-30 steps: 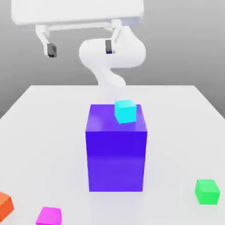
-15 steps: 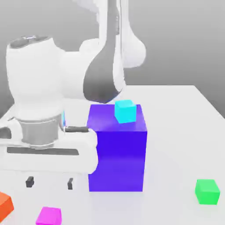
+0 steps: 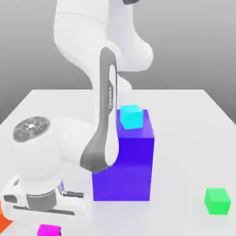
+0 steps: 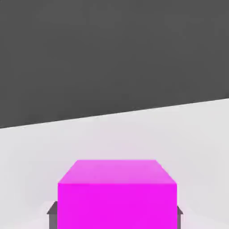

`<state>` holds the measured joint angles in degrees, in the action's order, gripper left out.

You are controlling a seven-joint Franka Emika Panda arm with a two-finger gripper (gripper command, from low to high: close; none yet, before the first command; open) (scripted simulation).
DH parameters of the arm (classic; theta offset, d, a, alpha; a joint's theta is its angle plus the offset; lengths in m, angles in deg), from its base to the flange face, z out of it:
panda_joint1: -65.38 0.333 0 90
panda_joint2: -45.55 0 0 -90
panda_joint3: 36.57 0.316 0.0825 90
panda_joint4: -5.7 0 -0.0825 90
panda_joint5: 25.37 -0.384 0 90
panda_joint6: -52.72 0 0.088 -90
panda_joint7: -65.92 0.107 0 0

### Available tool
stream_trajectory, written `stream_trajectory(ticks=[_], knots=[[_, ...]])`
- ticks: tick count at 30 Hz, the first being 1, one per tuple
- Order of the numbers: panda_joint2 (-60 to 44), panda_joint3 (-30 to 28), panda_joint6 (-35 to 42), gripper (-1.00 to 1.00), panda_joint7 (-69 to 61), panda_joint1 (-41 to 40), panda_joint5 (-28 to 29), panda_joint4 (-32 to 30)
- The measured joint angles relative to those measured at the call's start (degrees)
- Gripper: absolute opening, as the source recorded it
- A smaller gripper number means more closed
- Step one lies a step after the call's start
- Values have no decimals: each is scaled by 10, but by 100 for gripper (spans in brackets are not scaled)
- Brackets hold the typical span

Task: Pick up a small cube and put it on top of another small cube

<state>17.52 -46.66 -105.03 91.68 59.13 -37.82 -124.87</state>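
The exterior view looks slightly down at the white tabletop (image 3: 184, 115), facing the big blue block (image 3: 126, 161) from its front. The hand view sits very near the magenta cube (image 4: 116, 197), looking along the tabletop. Both views share this cube (image 3: 50, 229).

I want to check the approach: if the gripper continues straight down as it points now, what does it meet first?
Most likely the white table, as the magenta cube is already between the fingers; the remaining gap is unclear.
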Motion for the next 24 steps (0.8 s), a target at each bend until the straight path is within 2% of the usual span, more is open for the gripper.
stream_trajectory(ticks=[4,16,20,21,24], knots=[[70,-9,52,-100,14,28,32,-19],[173,152,76,-100,-56,205,123,-93],[126,196,32,-100,-60,279,181,-90],[108,196,17,100,-56,290,193,-87],[108,196,17,100,-56,290,193,-87]])
